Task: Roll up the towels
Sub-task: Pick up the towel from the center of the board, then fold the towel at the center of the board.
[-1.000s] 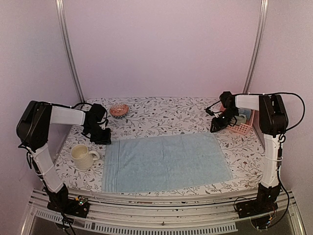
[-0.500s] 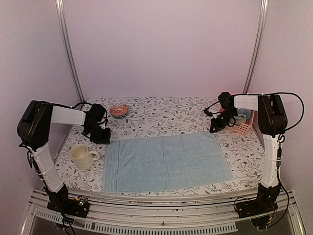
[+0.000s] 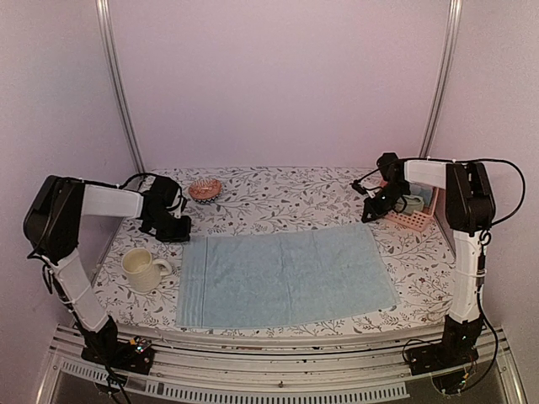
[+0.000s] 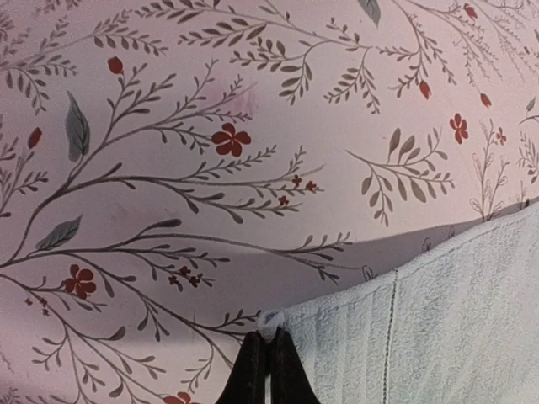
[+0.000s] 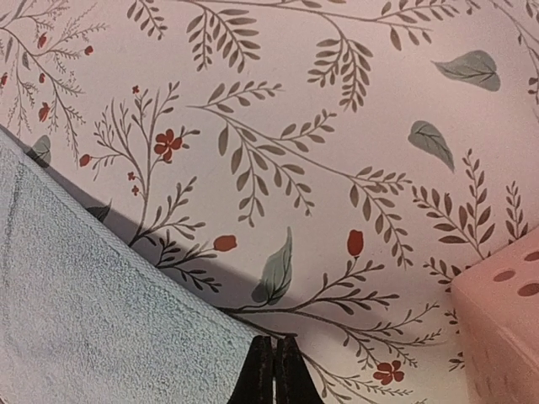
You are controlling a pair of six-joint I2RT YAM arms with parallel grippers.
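A light blue towel lies spread flat across the flowered table, long side left to right. My left gripper is at its far left corner, shut, with the corner's tip pinched between the fingertips. The towel edge there is lifted and casts a shadow. My right gripper is at the far right corner, jaws closed right where the towel edge ends. That edge is also raised over a shadow.
A cream mug stands left of the towel, near the left arm. A small pinkish bowl sits at the back left. A pink perforated basket stands at the back right, close to the right gripper.
Both grippers have closed from partly open onto the towel's far corners. The far edge of the towel has shifted slightly away from me and lifted.
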